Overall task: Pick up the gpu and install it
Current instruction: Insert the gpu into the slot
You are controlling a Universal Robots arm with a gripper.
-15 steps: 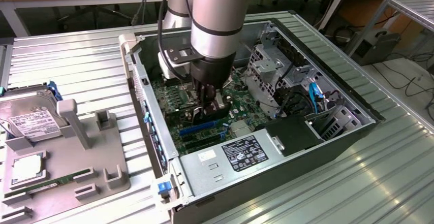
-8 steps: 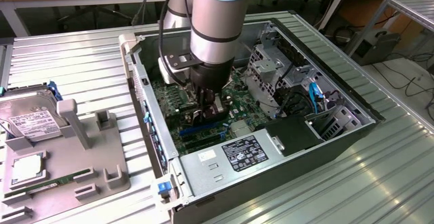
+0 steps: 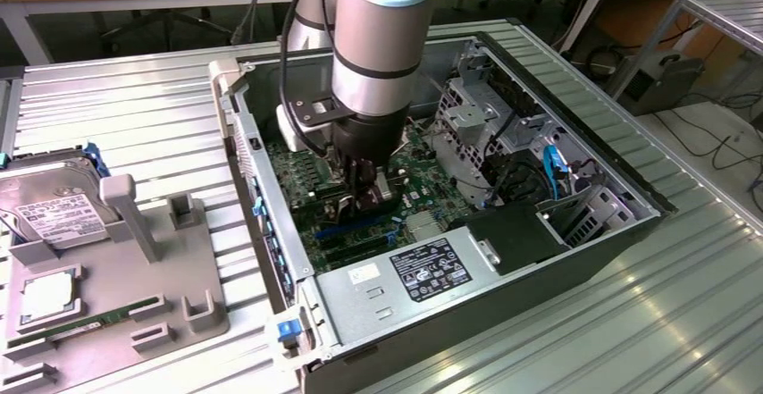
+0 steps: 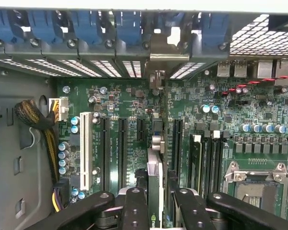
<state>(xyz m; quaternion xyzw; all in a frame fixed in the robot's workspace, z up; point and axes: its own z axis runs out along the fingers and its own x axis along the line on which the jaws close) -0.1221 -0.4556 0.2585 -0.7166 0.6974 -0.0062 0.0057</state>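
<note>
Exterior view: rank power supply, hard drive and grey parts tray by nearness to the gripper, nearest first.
1. power supply: inside the case, just below the gripper in the picture, towards the front edge.
2. grey parts tray: outside the case, on the exterior view's left.
3. hard drive: at the tray's far left corner, beyond its uprights.
</note>
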